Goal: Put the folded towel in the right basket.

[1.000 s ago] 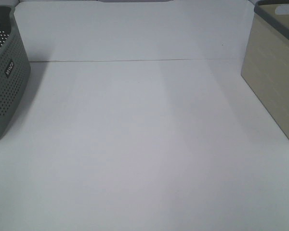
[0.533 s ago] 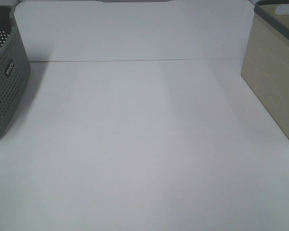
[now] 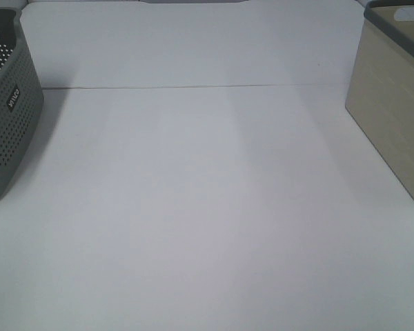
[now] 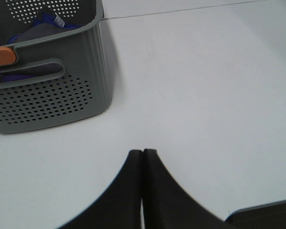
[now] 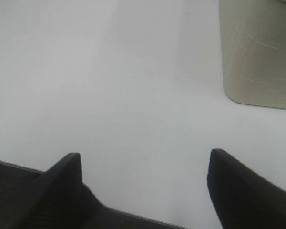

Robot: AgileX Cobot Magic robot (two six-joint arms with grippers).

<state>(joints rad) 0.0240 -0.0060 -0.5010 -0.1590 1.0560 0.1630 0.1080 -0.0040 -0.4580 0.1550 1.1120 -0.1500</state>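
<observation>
Left gripper [image 4: 142, 155]: I read its 2 fingers pressed tip to tip, clenched on nothing, hanging over bare table [image 3: 207, 207] near the grey perforated basket [image 4: 52, 95].
Right gripper [image 5: 145, 160]: fingers spread wide apart, empty, above the table with the beige basket [image 5: 257, 52] ahead and off to one side.
Arm pose: I see neither arm in the exterior high view, so I judge both drawn back toward the near edge of the table, wrists tilted down and forward. This looks like a parked stance, not a reach.
Grey perforated basket, contents: blue and grey cloth [image 4: 47, 26] lies inside, below the rim; an orange object [image 4: 1, 56] sits at the rim by the handle slot. I cannot tell whether that cloth is the folded towel.
Folded towel: not identifiable in any of the 3 views; none lies on the table between the grey perforated basket and the beige basket.
Beige basket, interior: hidden from me; only its wall and dark rim show.
Judgement: if the cloth is the towel, the left gripper must open before reaching into the grey perforated basket; the right gripper is spread ready, plausibly to receive.
</observation>
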